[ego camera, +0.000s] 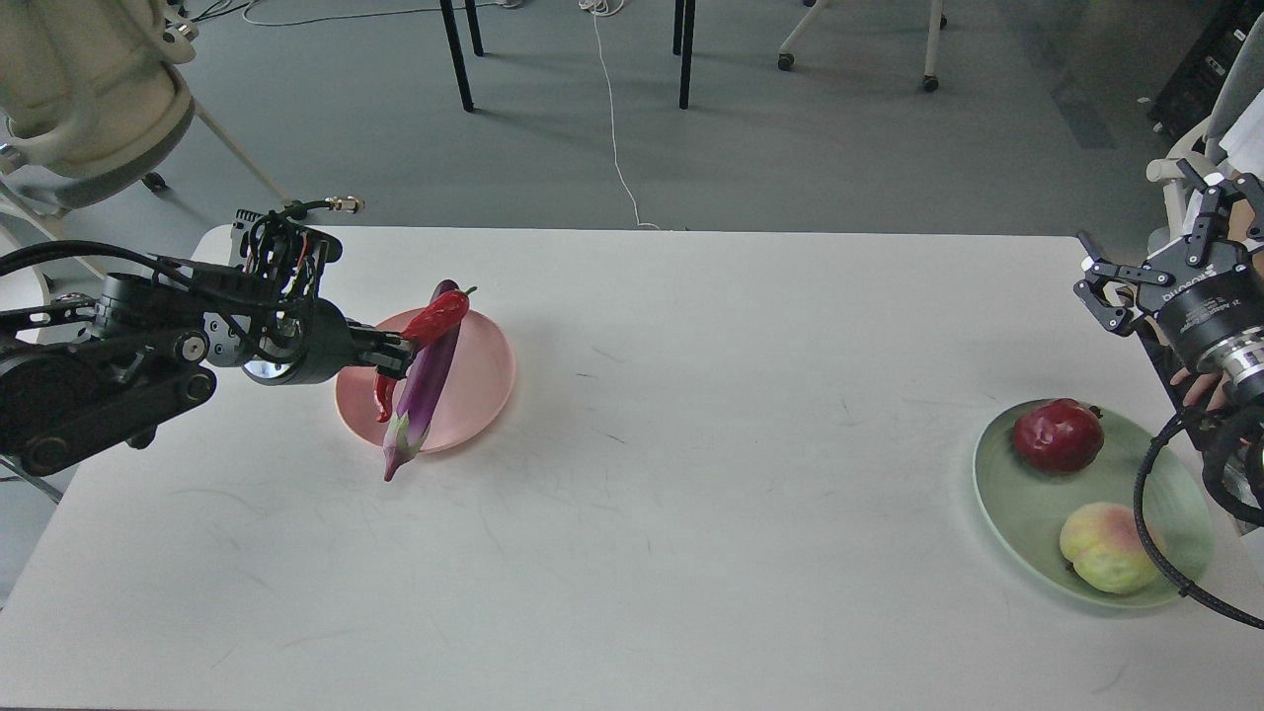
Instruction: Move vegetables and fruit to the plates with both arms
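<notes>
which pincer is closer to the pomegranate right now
Right. The right pincer hangs open above the pomegranate, near the table's right edge. The left pincer is far across the table, gripping the chili.

Purple eggplant (pixel 427 383) and red chili (pixel 431 324) across pink plate (pixel 488 375); pomegranate (pixel 1058 435), peach (pixel 1106 560) on green plate (pixel 1027 513).

Both arms are black with silver metal joints. The left arm (pixel 118 365) carries looping black cables and a brass-tipped connector on top. The right arm (pixel 1220 336) bears white lettering on its wrist, a silver ring, and a thick black cable.
</notes>
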